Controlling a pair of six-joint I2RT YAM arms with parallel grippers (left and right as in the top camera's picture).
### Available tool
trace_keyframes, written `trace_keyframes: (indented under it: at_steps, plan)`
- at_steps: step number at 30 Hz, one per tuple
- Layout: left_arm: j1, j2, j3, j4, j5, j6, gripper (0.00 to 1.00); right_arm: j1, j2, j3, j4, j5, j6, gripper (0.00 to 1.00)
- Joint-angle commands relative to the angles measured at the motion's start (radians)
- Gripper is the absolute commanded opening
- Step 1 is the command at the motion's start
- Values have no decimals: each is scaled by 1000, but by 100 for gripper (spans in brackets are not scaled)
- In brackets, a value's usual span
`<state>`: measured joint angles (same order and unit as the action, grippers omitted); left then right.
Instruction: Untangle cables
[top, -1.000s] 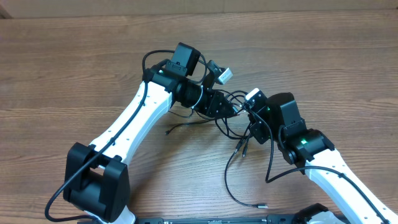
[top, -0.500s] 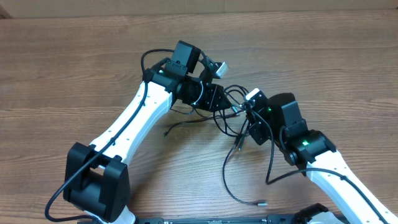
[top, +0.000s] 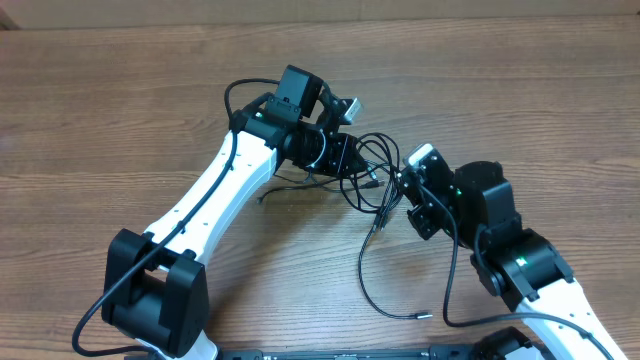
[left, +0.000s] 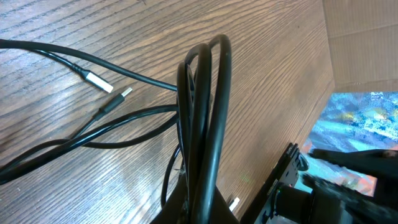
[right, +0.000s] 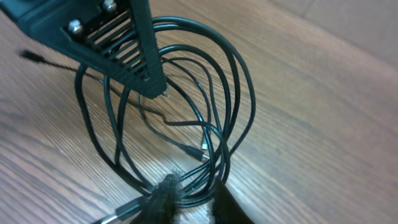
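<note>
Overhead, my right gripper (top: 393, 190) has backed away from the left gripper (top: 348, 160); only the left pinches the cables (top: 366, 172) tight.

The tabletop (top: 120, 100) is brown wood grain, matt, with fine dark lines running along it. The cables (left: 208, 124) have smooth black plastic jackets with a soft sheen, and a plug (left: 98, 81) ends in bright bare metal. The left arm (top: 215, 195) wears a glossy white plastic shell over matt black joints. The left end effector (top: 352, 165) is matt black, one finger (right: 134, 50) ribbed, with shiny metal screws (right: 74, 26).
</note>
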<state>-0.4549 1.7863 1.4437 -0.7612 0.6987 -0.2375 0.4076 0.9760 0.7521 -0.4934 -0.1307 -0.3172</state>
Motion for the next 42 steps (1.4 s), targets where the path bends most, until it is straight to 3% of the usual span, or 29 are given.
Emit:
trace_keyframes:
  at_steps: [1,3,11,17,22,26,29,42]
  plan:
    - [-4,9,-1,7,61,5,4,3,-8,18,-34,-2,-59,52]
    - [-4,9,-1,8,115,37,4,3,11,18,-54,7,-90,63]
    - [-4,9,-1,7,221,47,4,3,140,18,-35,61,-92,66]
    - [-4,9,-1,7,222,47,4,3,243,18,36,71,-92,47]
    - [-4,9,-1,7,221,47,5,3,305,18,84,132,-85,39]
    - [-4,9,-1,8,219,47,4,3,330,18,96,145,-76,28]
    - [-4,9,-1,8,219,47,4,3,346,18,103,145,-76,5]
    - [-4,9,-1,11,132,39,5,3,340,18,93,85,-19,4]
